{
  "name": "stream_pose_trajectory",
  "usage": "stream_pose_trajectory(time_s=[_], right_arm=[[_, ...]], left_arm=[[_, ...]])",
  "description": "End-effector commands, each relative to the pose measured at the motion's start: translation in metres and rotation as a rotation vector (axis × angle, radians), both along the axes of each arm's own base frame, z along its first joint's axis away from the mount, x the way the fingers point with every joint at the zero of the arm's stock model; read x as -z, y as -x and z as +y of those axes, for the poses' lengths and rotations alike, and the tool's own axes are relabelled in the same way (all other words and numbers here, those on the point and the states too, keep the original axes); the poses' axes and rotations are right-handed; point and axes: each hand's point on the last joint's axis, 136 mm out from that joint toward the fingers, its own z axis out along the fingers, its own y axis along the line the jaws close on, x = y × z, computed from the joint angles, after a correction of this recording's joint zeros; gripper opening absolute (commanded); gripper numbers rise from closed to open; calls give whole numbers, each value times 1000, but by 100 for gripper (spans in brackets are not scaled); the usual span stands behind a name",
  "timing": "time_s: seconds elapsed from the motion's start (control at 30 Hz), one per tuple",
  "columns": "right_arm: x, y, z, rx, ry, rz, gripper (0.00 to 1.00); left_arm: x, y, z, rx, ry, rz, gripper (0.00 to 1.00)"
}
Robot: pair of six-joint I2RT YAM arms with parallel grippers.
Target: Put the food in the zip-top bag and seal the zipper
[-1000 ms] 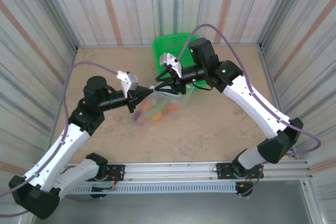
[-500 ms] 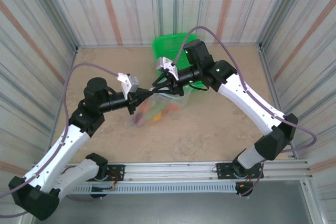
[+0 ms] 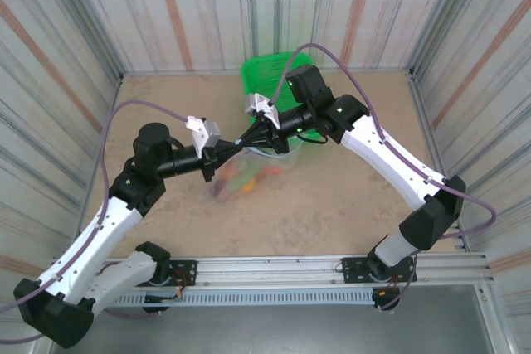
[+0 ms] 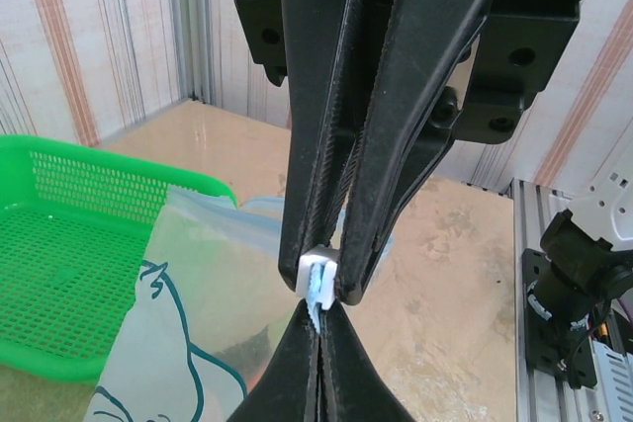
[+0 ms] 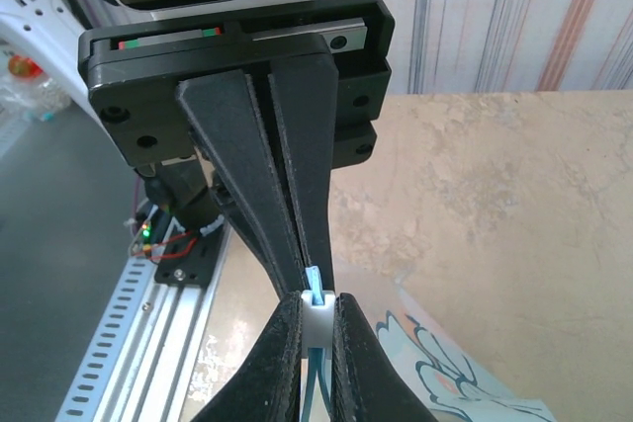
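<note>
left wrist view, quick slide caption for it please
left hand and right hand meet tip to tip, both pinching the zip-top bag at its zipper, green mesh basket beside

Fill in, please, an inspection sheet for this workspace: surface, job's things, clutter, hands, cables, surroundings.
surface: beige table, no spills seen.
job's things: zip-top bag at centre, food inside; zipper with a white piece at the mouth.
clutter: green basket behind the bag.
hands: left hand shut on the bag's mouth edge; right hand shut on the zipper's white piece; tips meet.
cables: purple cables loop over both arms.
surroundings: striped walls; metal rail at the near edge.
</note>
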Motion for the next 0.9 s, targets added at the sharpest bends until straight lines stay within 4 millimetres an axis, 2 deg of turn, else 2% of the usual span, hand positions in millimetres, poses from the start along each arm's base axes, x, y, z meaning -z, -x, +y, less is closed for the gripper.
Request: stream_pose_trajectory(time_s=[0.0,0.17,0.23,0.33,0.43,0.63,0.87], right_arm=[[-14,6,-1,-20,-31,-26,3],[-19,6,-1,-20,-51,-31,3],[-20,6,0,-19,-54,-27,2],[-17,4,2,-19,-50,-16,1],[-15,4,2,-19,-46,-11,0],[-2,-4,-1,32,1,-25,0],[19,-17,-10,126,73,-63,0]], left_arm=[[-3,5,2,1,-13,-25,19],[-4,3,0,4,-8,-24,23],[-8,3,-3,25,-3,-19,19],[-14,2,-6,38,2,-26,5],[-19,1,-6,36,8,-46,0],[-20,4,-3,25,10,-75,0],[-15,2,12,-61,13,-118,0]])
